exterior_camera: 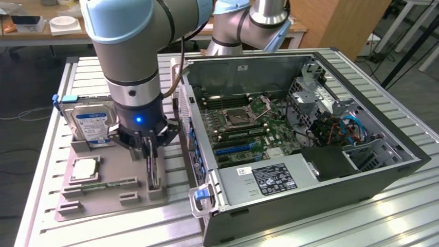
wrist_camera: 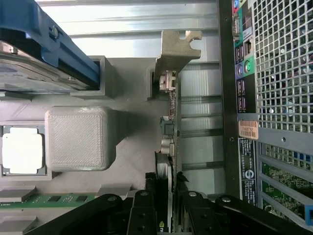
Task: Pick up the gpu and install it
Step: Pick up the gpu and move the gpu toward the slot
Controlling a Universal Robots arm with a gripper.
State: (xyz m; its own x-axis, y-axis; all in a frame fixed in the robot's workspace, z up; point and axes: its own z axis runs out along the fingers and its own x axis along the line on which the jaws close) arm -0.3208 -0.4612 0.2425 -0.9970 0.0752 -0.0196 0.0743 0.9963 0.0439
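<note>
Claw [exterior_camera: 149,150] points straight down, clamping the upright gpu [wrist_camera: 168,146].

The table [exterior_camera: 384,216] at lower right is formed of ribbed, brushed metal; the tray [exterior_camera: 103,208] is moulded in matt plastic; the gpu [wrist_camera: 168,147] is capped by dull metal.

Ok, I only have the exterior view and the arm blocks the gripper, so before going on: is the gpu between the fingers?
Observer: Yes. In the wrist view the gpu stands on edge, and the gripper has its fingers against both faces.
Operator: Is it out of its holder?
Observer: It looks seated; the end with the metal bracket sits against the grey holder.
Operator: What runs beside it?
Observer: The computer case's rear panel, with its ports, runs alongside the card.
</note>
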